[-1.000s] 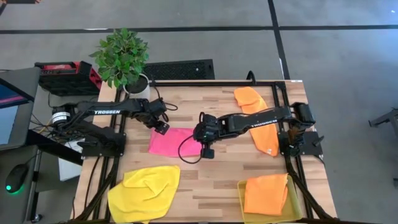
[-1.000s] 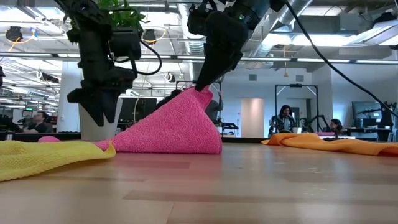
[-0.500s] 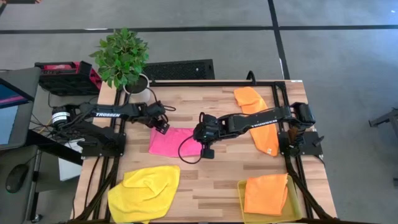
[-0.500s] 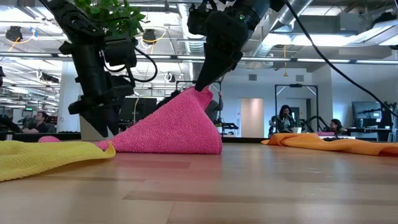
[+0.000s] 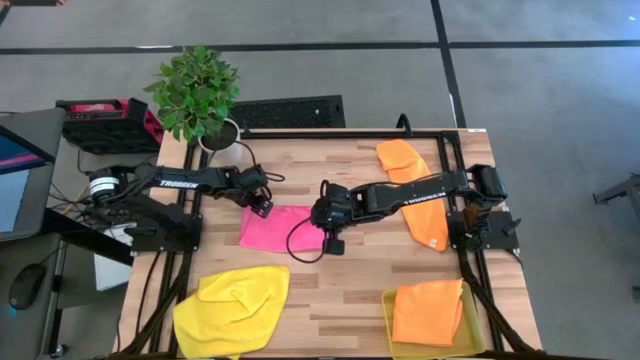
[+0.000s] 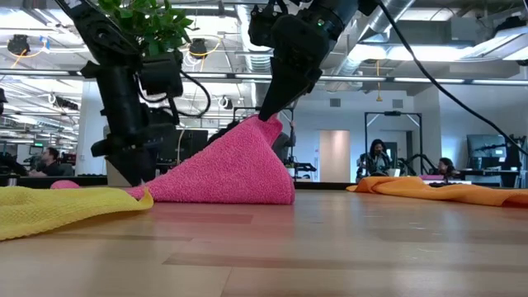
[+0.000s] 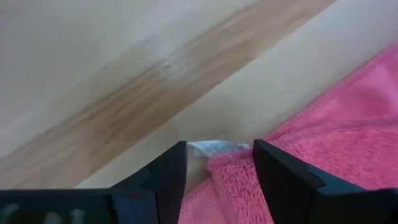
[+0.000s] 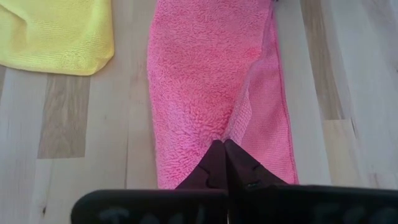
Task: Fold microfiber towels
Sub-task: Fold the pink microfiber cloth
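The hot pink towel lies mid-table, its right part drawn up into a peak. My right gripper is shut on that peak. My left gripper is open and low at the towel's far left corner, one finger on each side of the corner and its white label. The yellow towel lies crumpled at the near left. One orange towel lies at the far right, partly under my right arm. Another orange towel lies in the yellow tray. My right gripper pinches a raised fold of the pink towel near its right edge between its two shut fingers. The fingers come from above, slanting down. The cloth hangs from them like a tent, and its lower edges rest on the table.
A potted plant stands at the table's far left corner. The yellow tray sits at the near right corner. Bare wood shows between the yellow towel and the tray. People show in the room beyond the table in the low view.
My left gripper has gone down toward the table at the pink towel's far left corner. My right gripper has kept the towel's peak where it was.
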You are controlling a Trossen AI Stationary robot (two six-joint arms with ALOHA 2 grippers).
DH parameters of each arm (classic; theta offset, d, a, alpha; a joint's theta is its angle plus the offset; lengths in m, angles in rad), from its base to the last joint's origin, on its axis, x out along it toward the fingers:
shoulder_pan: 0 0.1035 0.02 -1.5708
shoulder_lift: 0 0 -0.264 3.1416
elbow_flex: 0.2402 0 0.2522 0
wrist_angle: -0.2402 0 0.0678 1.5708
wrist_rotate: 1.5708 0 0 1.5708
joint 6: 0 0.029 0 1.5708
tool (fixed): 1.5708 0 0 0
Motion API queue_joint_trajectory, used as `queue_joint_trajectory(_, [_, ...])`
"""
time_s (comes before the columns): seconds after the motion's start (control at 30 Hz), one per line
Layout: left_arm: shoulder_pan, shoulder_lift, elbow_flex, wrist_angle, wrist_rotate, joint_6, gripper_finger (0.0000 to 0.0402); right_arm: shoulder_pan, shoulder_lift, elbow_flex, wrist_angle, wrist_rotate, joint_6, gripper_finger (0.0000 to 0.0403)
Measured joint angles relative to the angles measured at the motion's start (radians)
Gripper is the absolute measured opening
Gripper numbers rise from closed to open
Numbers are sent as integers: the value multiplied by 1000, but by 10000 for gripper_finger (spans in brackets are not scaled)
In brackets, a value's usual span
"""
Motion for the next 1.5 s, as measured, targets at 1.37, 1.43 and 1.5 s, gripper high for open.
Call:
queue_joint_trajectory(1.37, [-65,38,58,-54,75,-12,151,0,0,0,-5,0,0,3])
queue_joint_trajectory(1.43, [-72,38,58,-54,75,-12,128,0,0,0,-5,0,1,3])
queue_joint_trajectory(1.5, [-79,38,58,-54,77,-13,103,0,0,0,-5,0,1,3])
